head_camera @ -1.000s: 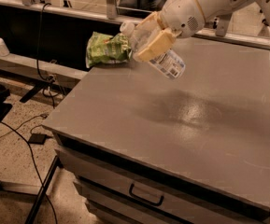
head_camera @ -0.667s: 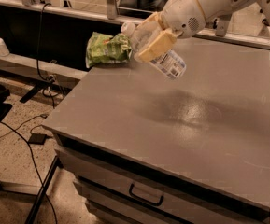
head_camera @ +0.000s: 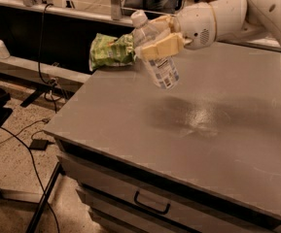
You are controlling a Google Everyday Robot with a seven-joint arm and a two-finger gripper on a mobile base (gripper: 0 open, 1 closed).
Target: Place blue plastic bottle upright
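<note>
- blue plastic bottle held in the air over the far left part of the grey table, not touching it
- long axis tilted, diagonal: white cap points up and to the left, base down and to the right
- gripper pinches the bottle around its upper body, tan fingers on both sides
- green snack bag lies at the table's far left corner, behind the bottle

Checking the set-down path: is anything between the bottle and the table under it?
Nothing visible. The gripper holds the bottle tilted above bare table; the green bag lies off to the side at the far left corner.
</note>
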